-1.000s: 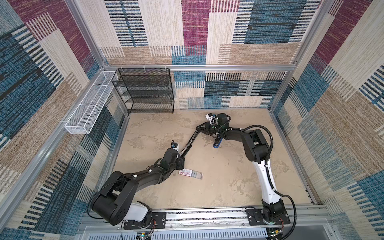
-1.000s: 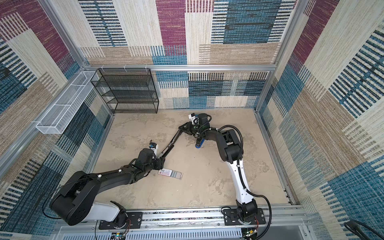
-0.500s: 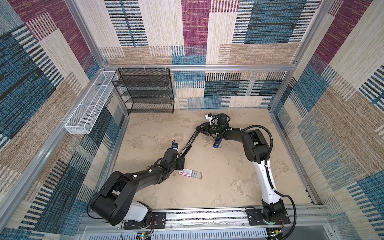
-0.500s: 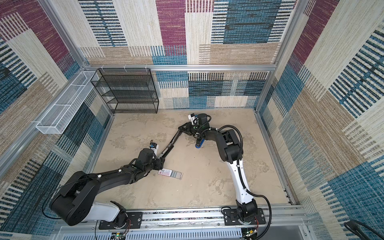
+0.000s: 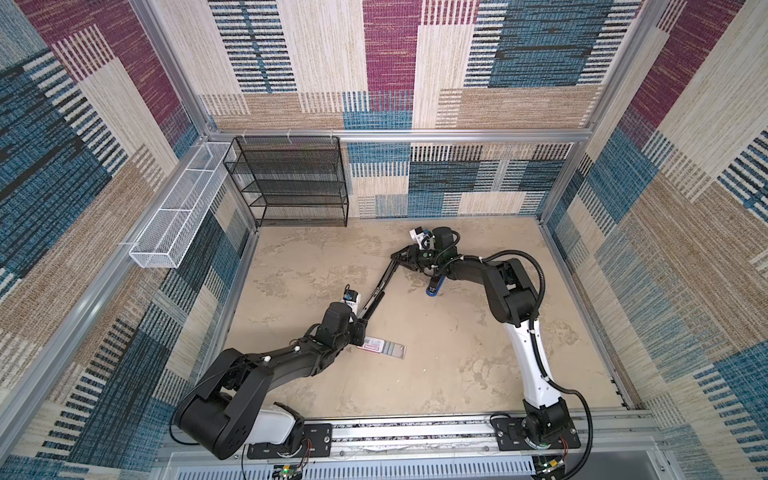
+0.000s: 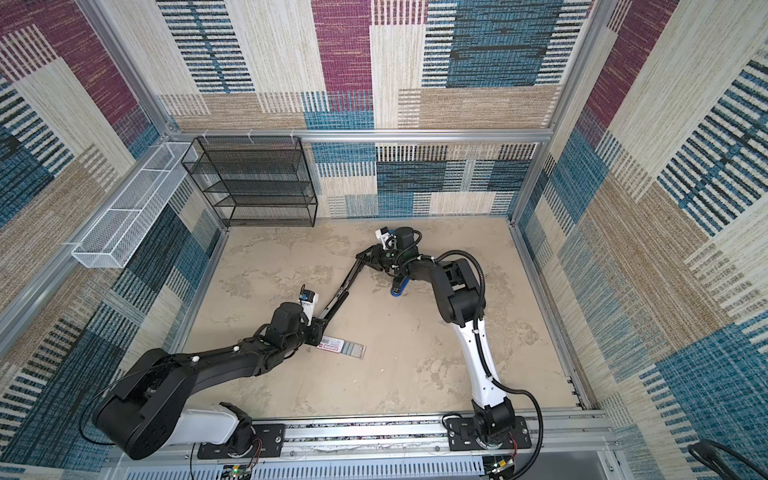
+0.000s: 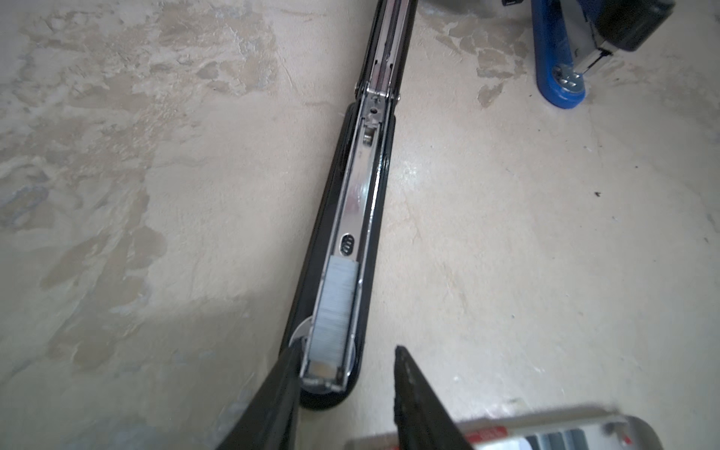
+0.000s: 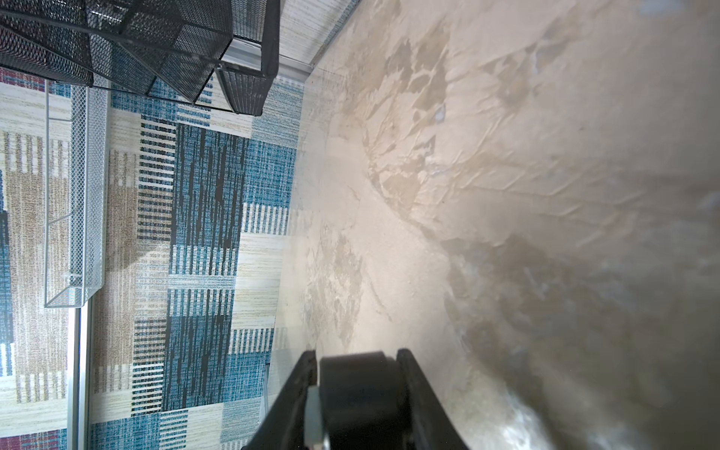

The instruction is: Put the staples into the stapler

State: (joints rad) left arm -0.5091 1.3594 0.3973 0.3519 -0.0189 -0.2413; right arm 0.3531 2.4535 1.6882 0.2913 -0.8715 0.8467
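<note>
1. On the near left of the table, the left gripper hangs low over the near end of the black stapler. Its fingers stand parted: one touches the side of the magazine, the other stays clear of it, and nothing is clamped between them.
2. Just right of that gripper, the staple box lies flat on the table. It is a white-and-red barcoded card with a clear tray, and in both top views no gripper touches it.
3. Between the parted fingers, the staples lie as one grey strip in the stapler's open chrome channel, at its near end.
4. From there the black stapler runs diagonally far and right. It is opened out, with its base flat on the table and its upper arm continuing the same line.
5. Right of centre, a blue stapler rests on the table under the right forearm, well apart from the black base.
6. Just beyond it, the right gripper is clenched on the far end of the black stapler's opened arm. The right wrist view shows a rounded black part pressed between both fingers.
7. At the far left, a black mesh shelf stands against the far wall. A white wire basket hangs on the left wall beside it.
</note>
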